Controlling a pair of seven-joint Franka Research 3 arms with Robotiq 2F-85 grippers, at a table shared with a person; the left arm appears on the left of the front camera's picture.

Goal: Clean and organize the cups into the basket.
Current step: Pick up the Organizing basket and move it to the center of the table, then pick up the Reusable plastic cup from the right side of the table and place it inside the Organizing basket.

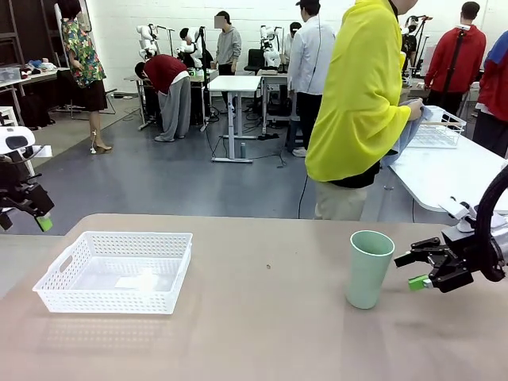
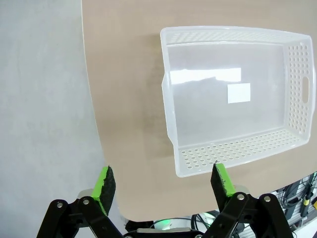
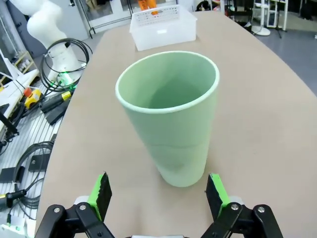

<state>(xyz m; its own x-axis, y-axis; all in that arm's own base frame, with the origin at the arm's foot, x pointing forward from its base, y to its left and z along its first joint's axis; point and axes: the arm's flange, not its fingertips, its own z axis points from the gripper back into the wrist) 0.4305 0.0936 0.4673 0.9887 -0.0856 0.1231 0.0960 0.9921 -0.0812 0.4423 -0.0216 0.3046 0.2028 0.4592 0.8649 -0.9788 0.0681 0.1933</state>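
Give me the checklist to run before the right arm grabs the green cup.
1. Right jaws open: ok.
2. Green cup upright on the table, in line with the right jaws, not gripped: ok.
3. Cup empty inside: ok.
4. Basket has room, no cup in it: ok.
5. Left jaws open, clear of the basket: ok.
6. Person in yellow turned away, hands off this table: ok.

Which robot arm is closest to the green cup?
The right arm: the right end effector, open, sits just beside the mint cup. The left end effector is far off, beyond the basket.
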